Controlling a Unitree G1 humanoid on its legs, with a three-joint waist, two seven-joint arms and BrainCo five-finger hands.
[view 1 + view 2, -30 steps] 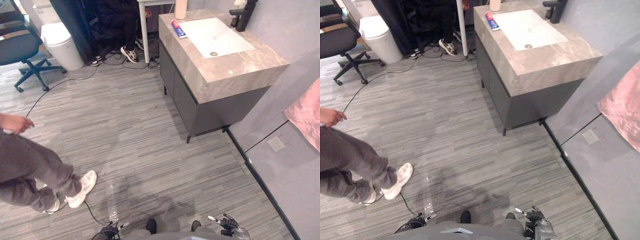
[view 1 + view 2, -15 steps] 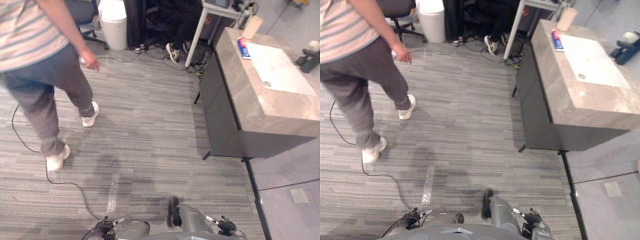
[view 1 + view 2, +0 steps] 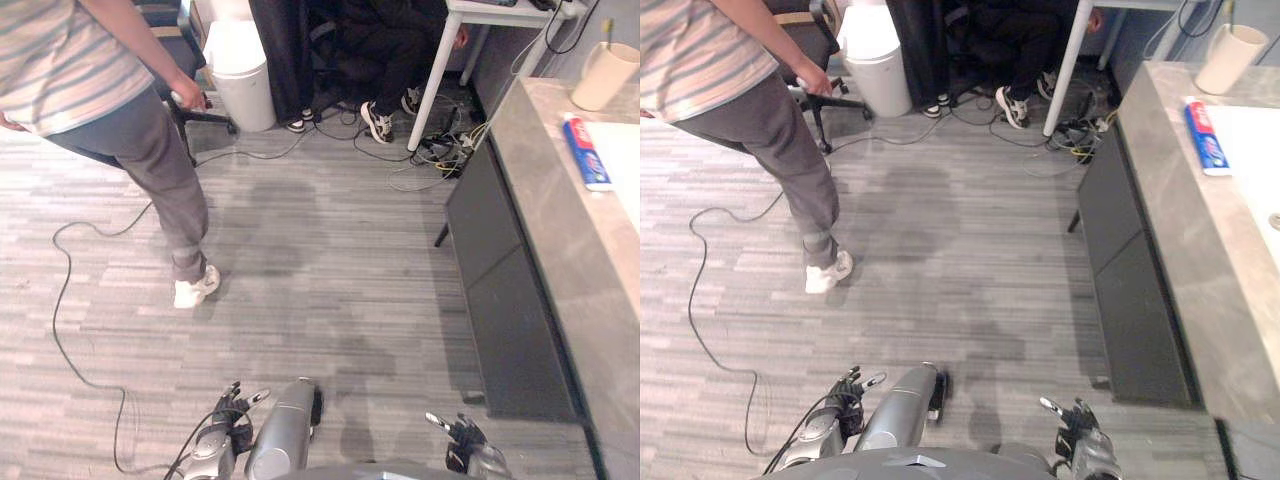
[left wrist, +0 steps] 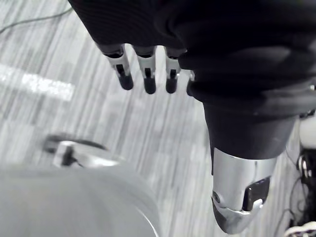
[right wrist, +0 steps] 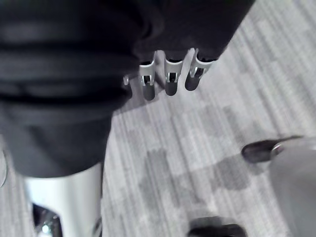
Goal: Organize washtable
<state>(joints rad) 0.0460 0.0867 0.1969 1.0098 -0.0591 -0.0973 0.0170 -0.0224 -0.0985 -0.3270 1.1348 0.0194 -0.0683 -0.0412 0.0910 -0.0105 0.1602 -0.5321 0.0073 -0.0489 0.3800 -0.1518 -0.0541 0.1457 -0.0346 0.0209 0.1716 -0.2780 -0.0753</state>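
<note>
The washtable has a marble top (image 3: 553,215) over a dark cabinet (image 3: 505,300) and stands along the right edge of the eye views. On the top lie a red and blue toothpaste tube (image 3: 587,165) and a beige cup (image 3: 606,75), beside the white basin (image 3: 1262,150). My left hand (image 3: 232,415) hangs low at the bottom, over the floor, with its fingers (image 4: 145,74) straight and nothing in it. My right hand (image 3: 462,440) hangs low at the bottom right, its fingers (image 5: 170,76) also straight and empty. The right hand is near the washtable, the left farther off.
A person (image 3: 140,150) in a striped shirt and grey trousers stands at the left. Behind are a white toilet (image 3: 238,60), and a seated person's legs (image 3: 385,60) under a white table. A cable (image 3: 70,300) loops over the floor; more cables (image 3: 440,150) lie by the cabinet.
The whole picture has shifted, so the camera has moved: the washtable now sits at the right edge and closer. The standing person has stepped toward the toilet. Both hands stay low.
</note>
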